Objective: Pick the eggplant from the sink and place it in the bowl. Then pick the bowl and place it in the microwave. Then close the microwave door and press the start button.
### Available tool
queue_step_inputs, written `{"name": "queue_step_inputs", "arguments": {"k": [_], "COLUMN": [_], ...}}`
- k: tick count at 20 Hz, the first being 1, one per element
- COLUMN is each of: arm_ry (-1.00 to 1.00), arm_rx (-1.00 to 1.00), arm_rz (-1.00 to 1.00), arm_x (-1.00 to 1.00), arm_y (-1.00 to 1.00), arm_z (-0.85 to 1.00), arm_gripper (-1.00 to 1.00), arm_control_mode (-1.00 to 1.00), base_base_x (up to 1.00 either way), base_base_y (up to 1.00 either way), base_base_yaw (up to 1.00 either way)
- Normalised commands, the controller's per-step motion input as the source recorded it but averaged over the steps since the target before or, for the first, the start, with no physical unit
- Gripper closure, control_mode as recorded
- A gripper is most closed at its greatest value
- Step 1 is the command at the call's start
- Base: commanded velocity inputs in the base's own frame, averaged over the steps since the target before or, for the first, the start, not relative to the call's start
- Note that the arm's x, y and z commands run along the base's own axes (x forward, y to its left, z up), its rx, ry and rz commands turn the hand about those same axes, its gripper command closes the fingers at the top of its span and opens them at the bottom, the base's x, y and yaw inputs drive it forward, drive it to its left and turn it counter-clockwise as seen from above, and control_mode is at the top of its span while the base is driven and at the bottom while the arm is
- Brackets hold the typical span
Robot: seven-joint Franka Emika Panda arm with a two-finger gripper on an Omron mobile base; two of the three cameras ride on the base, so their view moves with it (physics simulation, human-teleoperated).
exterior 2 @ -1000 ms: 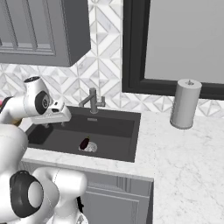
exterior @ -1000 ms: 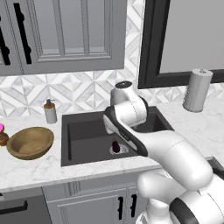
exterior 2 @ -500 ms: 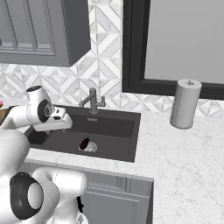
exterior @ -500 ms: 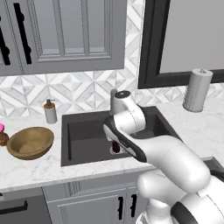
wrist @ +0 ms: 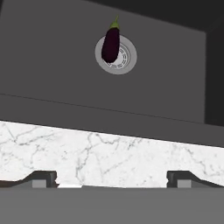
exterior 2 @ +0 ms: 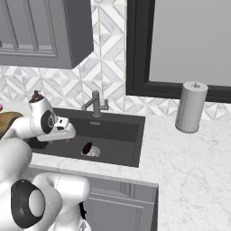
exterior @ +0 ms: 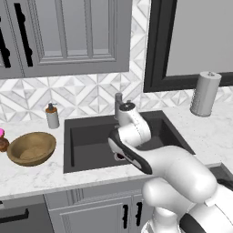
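The small dark purple eggplant (wrist: 110,43) lies across the round silver drain (wrist: 117,55) on the floor of the dark sink (exterior: 91,136). From the right base view the eggplant (exterior 2: 86,148) shows beside the drain in the sink (exterior 2: 122,131). My gripper (wrist: 111,179) is open and empty, hanging over the sink's front marble rim, well short of the eggplant. My hand (exterior 2: 63,130) hovers above the middle of the sink's front side. The tan wooden bowl (exterior: 31,148) sits empty on the counter left of the sink. The microwave is out of view.
A grey faucet (exterior 2: 94,104) stands behind the basin. A soap dispenser (exterior: 52,116) stands by the backsplash near the bowl. A paper towel roll (exterior: 205,93) stands on the right counter. Upper cabinets (exterior: 68,36) hang above, and a pink-topped item (exterior: 2,141) sits at the far left.
My arm has lowered and drawn the hand down toward the sink's front rim. The jaws stay open, and the eggplant and bowl have not moved.
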Motion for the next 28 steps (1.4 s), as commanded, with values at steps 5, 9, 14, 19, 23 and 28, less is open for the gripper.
{"name": "queue_step_inputs", "arguments": {"k": [5,9,14,19,23,28], "arm_ry": [0.0,0.0,0.0,-0.01,0.0,0.0], "arm_rx": [-0.04,0.0,-0.01,0.0,0.0,0.0], "arm_rz": [-0.05,-0.05,-0.04,-0.02,-0.03,-0.04], "arm_x": [0.24,0.23,0.22,0.09,0.18,0.39], "arm_y": [0.01,0.0,0.0,-0.01,-0.01,0.0], "arm_z": [0.0,-0.18,-0.26,-0.3,-0.29,-0.18], "arm_gripper": [-1.0,-1.0,-1.0,-1.0,-1.0,-1.0], "arm_control_mode": [-1.0,-1.0,-1.0,-1.0,-1.0,-1.0], "base_base_x": [0.0,0.0,0.0,0.0,0.0,0.0], "base_base_y": [0.0,0.0,0.0,0.0,0.0,0.0], "base_base_yaw": [0.0,0.0,0.0,0.0,0.0,0.0]}}
